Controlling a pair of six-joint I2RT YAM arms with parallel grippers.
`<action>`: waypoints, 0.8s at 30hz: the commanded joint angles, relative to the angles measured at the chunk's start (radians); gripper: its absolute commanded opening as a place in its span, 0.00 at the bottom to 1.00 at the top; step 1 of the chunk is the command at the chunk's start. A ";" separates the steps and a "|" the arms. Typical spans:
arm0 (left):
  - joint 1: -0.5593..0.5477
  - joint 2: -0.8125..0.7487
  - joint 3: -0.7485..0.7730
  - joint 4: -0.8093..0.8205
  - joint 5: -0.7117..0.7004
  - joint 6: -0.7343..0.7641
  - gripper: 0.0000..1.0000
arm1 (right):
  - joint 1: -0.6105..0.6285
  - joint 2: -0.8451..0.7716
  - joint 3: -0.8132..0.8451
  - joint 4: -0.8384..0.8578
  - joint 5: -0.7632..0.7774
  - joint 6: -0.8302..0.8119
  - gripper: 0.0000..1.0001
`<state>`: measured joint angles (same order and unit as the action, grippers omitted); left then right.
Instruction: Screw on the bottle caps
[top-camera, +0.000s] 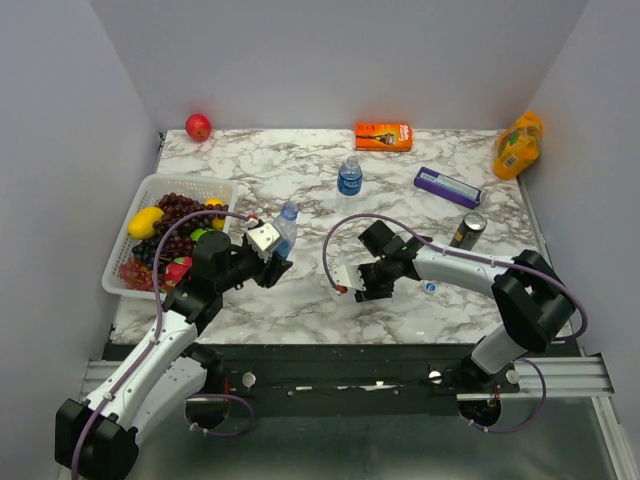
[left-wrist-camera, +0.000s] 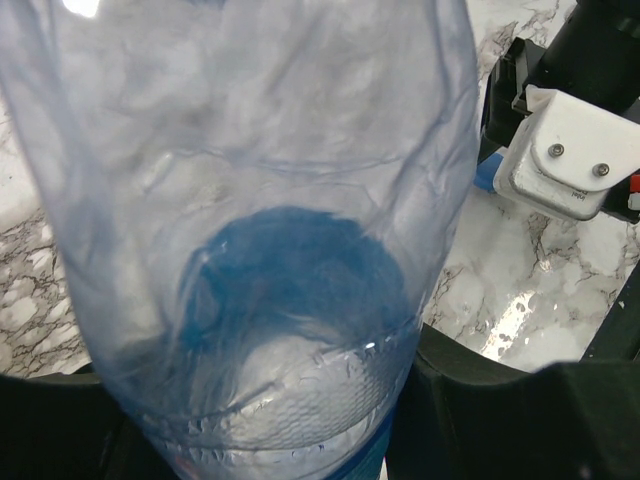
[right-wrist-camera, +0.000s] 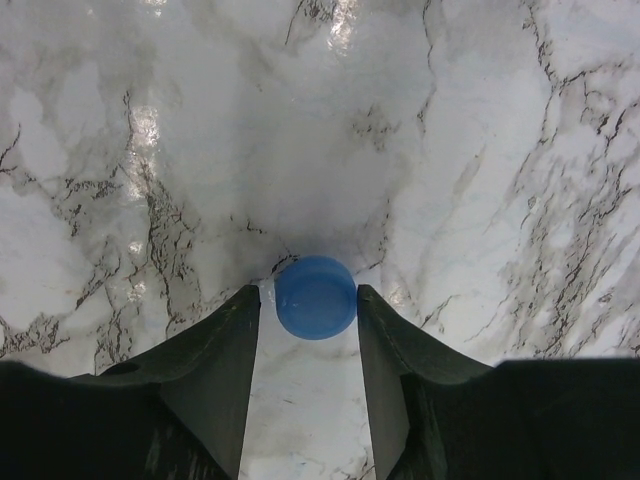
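Seen from above, the left hand gripped a small clear plastic bottle with a blue label above the white marble-patterned desk, just beside a white plastic basket of mixed fruit. The right hand sat low over the desk's middle. A tiny round blue cap lay on the desk beside the right arm. A second labelled clear bottle stood upright farther back, well apart from both hands. A dark metal can, a purple box, an orange packet, a yellow-orange bag and a red apple lay scattered toward the far edge.

The left wrist camera showed the held bottle filling the frame, clamped between the hand's dark fingers.

At the right wrist, another small round blue plastic cap sat between the right hand's two dark fingertips, close over the marble.
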<state>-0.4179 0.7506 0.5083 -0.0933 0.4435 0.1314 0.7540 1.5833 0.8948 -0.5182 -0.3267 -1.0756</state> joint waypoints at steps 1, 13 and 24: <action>0.008 -0.010 -0.010 0.013 0.020 0.007 0.00 | 0.011 0.023 0.007 0.011 -0.003 -0.021 0.49; 0.008 0.001 -0.016 0.020 0.021 0.014 0.00 | 0.011 0.041 0.015 0.001 0.005 -0.029 0.44; -0.071 0.058 -0.070 0.089 0.139 0.109 0.00 | 0.004 -0.185 0.154 -0.262 -0.057 0.080 0.30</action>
<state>-0.4320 0.7723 0.4717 -0.0677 0.5003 0.1703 0.7582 1.5398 0.9237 -0.6197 -0.3248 -1.0645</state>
